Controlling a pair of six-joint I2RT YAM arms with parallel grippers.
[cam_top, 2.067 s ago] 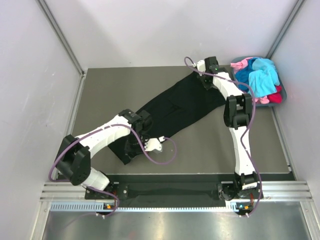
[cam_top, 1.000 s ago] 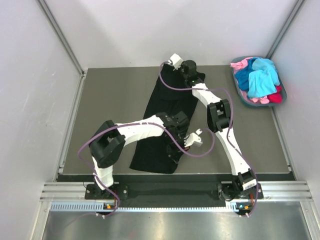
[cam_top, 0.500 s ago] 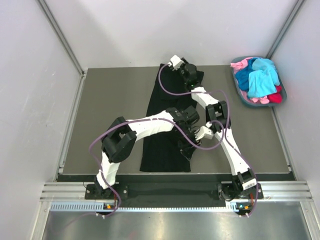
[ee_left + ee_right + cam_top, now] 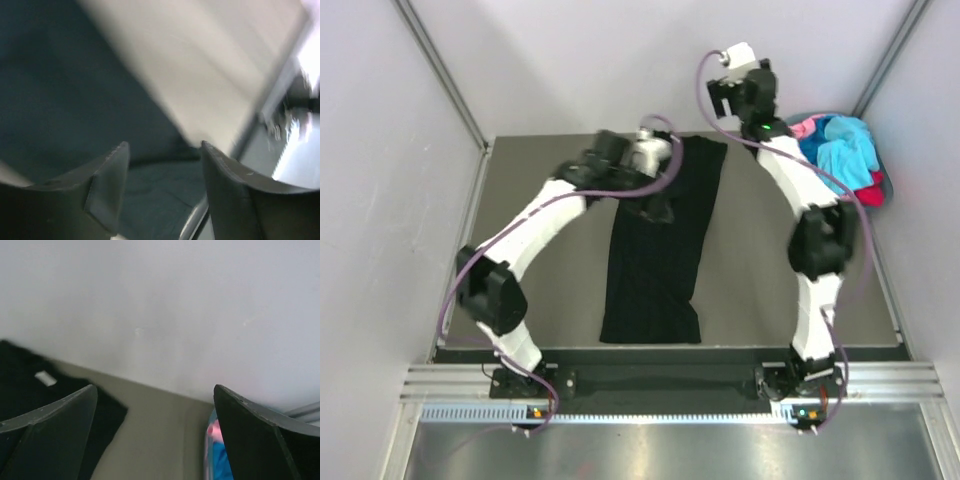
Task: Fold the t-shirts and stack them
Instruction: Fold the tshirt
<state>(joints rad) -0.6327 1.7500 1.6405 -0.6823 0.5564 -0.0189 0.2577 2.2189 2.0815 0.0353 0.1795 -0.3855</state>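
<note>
A black t-shirt (image 4: 655,260) lies flat as a long narrow strip, running from the table's far edge to its near edge. My left gripper (image 4: 658,203) hovers over the shirt's far half. In the blurred left wrist view it (image 4: 165,150) is open, with dark cloth (image 4: 60,90) below and nothing between the fingers. My right gripper (image 4: 720,97) is raised near the back wall, beyond the shirt's far end. The right wrist view shows it (image 4: 155,390) wide open and empty, with the shirt's far corner (image 4: 30,390) at lower left.
A blue-grey basket (image 4: 886,188) at the back right holds a pile of blue, pink and red t-shirts (image 4: 840,145); its edge (image 4: 212,450) shows in the right wrist view. The grey table (image 4: 540,230) is bounded by white walls on three sides.
Both grippers opened and let go of the black shirt, which now lies straight. The left arm swung from the shirt's near right to its far end. The right gripper lifted towards the back wall.
</note>
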